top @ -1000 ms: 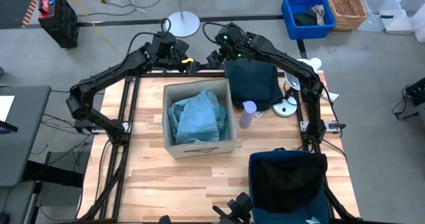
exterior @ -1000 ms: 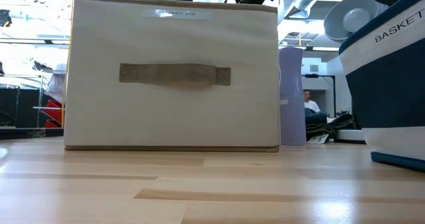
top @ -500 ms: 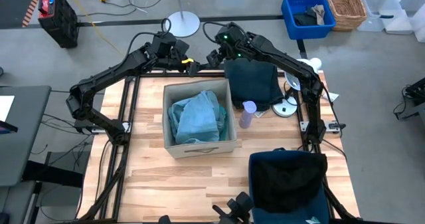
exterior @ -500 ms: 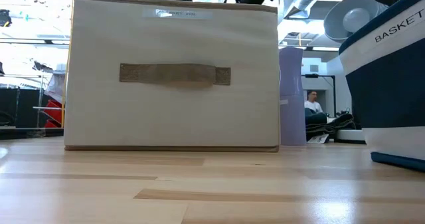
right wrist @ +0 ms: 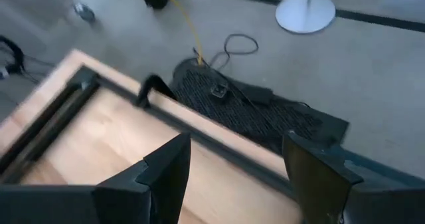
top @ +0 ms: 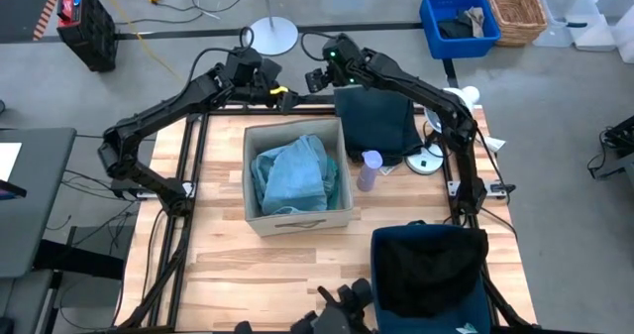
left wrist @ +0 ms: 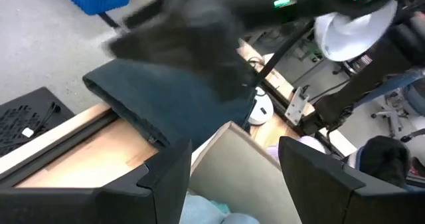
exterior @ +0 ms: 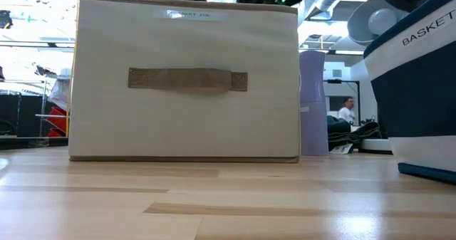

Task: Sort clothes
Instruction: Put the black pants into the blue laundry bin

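Note:
A beige fabric box [top: 297, 215] stands mid-table with light blue and turquoise clothes [top: 292, 173] bunched inside. A dark green garment [top: 374, 121] lies draped over the table's far rail past the box's far right corner; in the left wrist view its folded edge [left wrist: 133, 111] reaches past the table's far rail. My left gripper [top: 284, 96] hovers open over the far edge, behind the box. My right gripper [top: 315, 79] hovers open just beside it, left of the dark garment. Neither one holds anything. In the wrist views the left gripper [left wrist: 232, 177] and the right gripper [right wrist: 236, 177] are empty.
A dark navy bin [top: 431, 270] with dark cloth inside stands at the near right. A pale purple cup [top: 369, 170] and a white round base [top: 428, 161] stand right of the box. The box [exterior: 189, 80] fills the low view. Bare wood lies left of the box and in front of it.
My right gripper has shifted a little toward the table's far left corner and rolled about its own line. It stays open. The left arm has kept still, and the clothes have not moved.

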Robot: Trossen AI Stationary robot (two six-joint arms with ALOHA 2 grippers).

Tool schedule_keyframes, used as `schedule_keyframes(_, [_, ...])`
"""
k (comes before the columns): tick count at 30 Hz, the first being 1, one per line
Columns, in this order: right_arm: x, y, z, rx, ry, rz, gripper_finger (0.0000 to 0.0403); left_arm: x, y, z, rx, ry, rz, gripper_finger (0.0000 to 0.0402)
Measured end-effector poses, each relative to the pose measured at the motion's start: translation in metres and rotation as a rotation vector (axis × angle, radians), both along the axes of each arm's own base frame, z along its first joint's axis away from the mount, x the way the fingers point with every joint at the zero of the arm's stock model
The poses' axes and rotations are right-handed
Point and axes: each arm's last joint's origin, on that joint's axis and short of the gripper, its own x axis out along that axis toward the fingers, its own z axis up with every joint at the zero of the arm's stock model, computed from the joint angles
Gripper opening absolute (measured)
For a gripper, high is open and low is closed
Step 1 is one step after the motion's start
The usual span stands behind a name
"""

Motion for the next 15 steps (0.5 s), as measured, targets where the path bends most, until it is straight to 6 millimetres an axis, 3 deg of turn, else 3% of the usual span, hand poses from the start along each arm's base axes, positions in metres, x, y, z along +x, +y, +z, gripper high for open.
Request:
schedule_keyframes(9, [0.012, -0.018, -0.046, 0.104, 0.054, -0.069, 0.0254, -0.021, -0.012, 0.023, 0.051, -0.06, 0.004, 0.0219])
schedule_keyframes(15, [0.006, -0.032, -0.06, 0.164, 0.07, -0.149, 0.0254, -0.033, -0.02, 0.033, 0.083, -0.071, 0.007, 0.0219])
